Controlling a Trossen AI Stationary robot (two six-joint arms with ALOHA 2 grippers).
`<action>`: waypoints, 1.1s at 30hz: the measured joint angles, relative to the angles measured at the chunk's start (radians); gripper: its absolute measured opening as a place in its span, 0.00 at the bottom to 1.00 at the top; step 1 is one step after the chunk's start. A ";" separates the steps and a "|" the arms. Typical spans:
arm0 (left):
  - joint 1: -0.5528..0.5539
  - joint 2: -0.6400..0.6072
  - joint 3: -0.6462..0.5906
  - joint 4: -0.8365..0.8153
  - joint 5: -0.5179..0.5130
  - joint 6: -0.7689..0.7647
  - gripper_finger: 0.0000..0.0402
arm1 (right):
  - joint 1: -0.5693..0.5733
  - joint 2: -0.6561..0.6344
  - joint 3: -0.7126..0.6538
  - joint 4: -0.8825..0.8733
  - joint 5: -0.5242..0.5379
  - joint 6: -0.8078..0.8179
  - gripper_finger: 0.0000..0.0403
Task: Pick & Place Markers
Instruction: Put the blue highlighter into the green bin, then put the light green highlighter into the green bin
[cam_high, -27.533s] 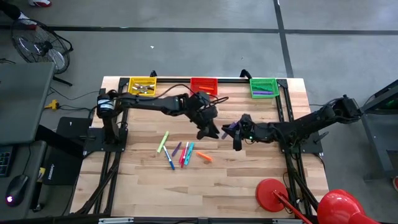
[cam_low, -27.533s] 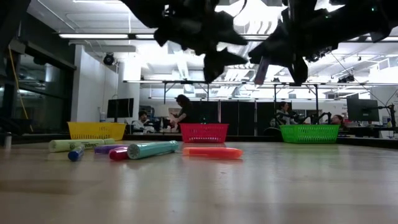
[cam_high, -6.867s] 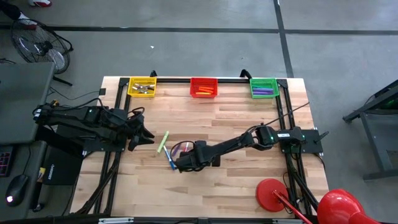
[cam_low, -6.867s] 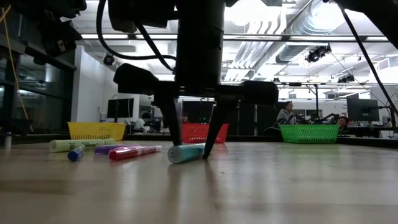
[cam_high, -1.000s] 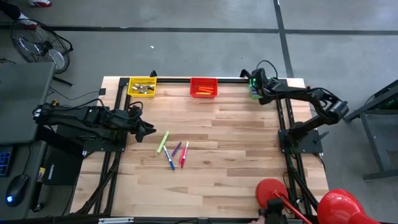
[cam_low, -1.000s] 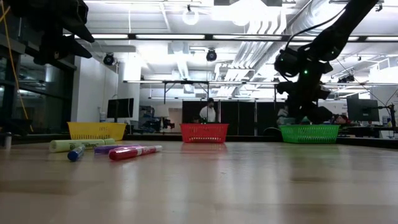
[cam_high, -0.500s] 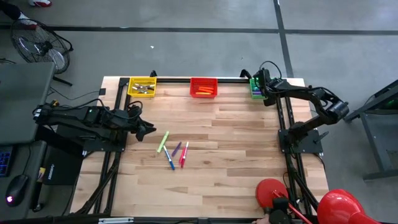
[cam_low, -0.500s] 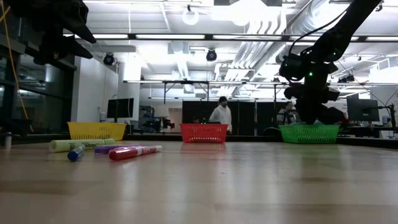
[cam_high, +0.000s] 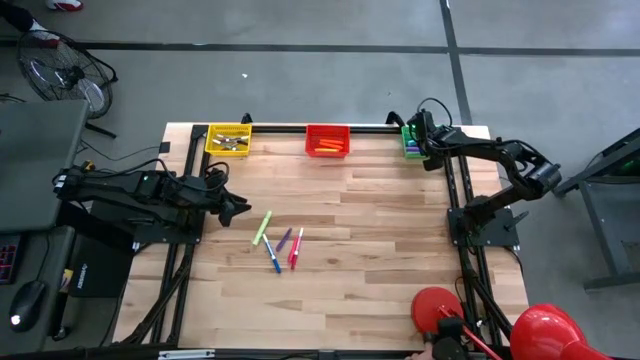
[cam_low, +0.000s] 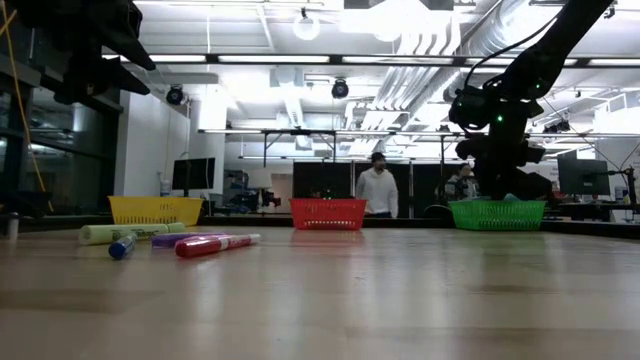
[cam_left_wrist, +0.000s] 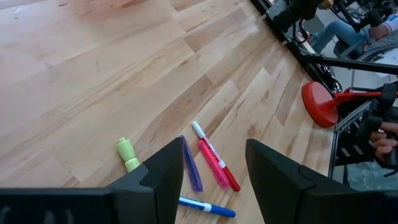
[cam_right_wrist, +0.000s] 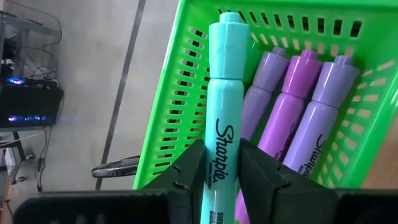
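Observation:
My right gripper (cam_right_wrist: 219, 165) is over the green basket (cam_right_wrist: 186, 93) at the table's far right corner, shut on a teal marker (cam_right_wrist: 222, 87). Three purple markers (cam_right_wrist: 298, 106) lie in that basket. A light green marker (cam_high: 262, 228), a purple one (cam_high: 284, 239), a blue one (cam_high: 273, 256) and a pink one (cam_high: 296, 248) lie flat on the wood near the table's middle. My left gripper (cam_high: 240, 208) waits open near the left edge, beside these. My right gripper pinches the teal marker between its two fingers (cam_right_wrist: 186, 168), on the printed barrel (cam_right_wrist: 219, 140). The marker lies along the fingers, its free end (cam_right_wrist: 227, 25) pointing down into the basket. Whether the marker touches the basket I cannot tell.
A yellow basket (cam_high: 228, 138) and a red basket (cam_high: 327, 139) stand along the far edge, each with markers inside. A red round stand (cam_high: 437, 308) sits at the near right corner. Bare wood lies right of the loose markers. A person (cam_low: 378, 190) walks in the room behind.
My right gripper has moved a little toward the table's right edge and slightly down over the green basket, still shut on the teal marker. The person in the background has walked to the right.

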 joint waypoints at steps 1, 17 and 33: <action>0.000 0.000 0.000 0.000 0.000 0.000 0.42 | 0.000 0.000 0.000 0.000 -0.001 -0.002 0.18; 0.000 0.000 0.000 0.000 -0.007 0.000 0.42 | 0.001 -0.014 0.000 0.093 -0.036 -0.075 0.38; 0.000 0.000 0.000 0.000 -0.008 0.029 0.42 | 0.104 -0.204 0.000 0.232 0.107 -0.513 0.40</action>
